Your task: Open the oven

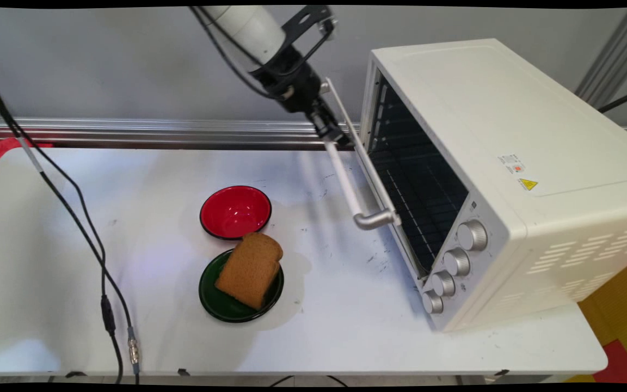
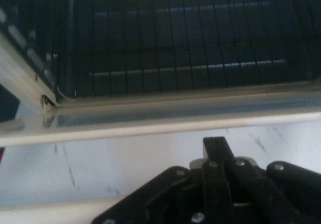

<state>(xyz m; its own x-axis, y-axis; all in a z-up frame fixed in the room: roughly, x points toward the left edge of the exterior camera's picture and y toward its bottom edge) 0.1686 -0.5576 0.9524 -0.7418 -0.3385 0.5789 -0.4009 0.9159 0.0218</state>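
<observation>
- Gripper sat near the middle of the door handle of the toaster oven, reaching down from 11 o'clock in the main view. It overlapped the handle bar there.
- Grip state: could not tell from either view. The hand view showed black linkage, with the pale bar passing low at 8 o'clock behind it, so a hold on the handle was not confirmed.
- Step in hand, as a judgement: the hand was working at the handle with the oven door part-way down, neither shut against the body nor lying flat.
- Location: oven stood at 3 o'clock on the white table, reaching close to its 3 o'clock edge.
- Pointing: oven mouth faced roughly 9 o'clock, towards the dishes. The wire rack was visible inside. Four knobs ran in a column at the near end of the front.
- Long axis: handle bar ran from about 11 o'clock to 5 o'clock in the main view, parallel to the door's free edge. Oven body's long axis lay the same way.
- Red bowl was near table centre, well apart from the door.
- Green dish lay just at 6 o'clock of the bowl and carried a slice of brown bread, tilted, its rounded top overhanging the rim towards 12 o'clock.
- Black cables hung across the 9 o'clock side.
</observation>
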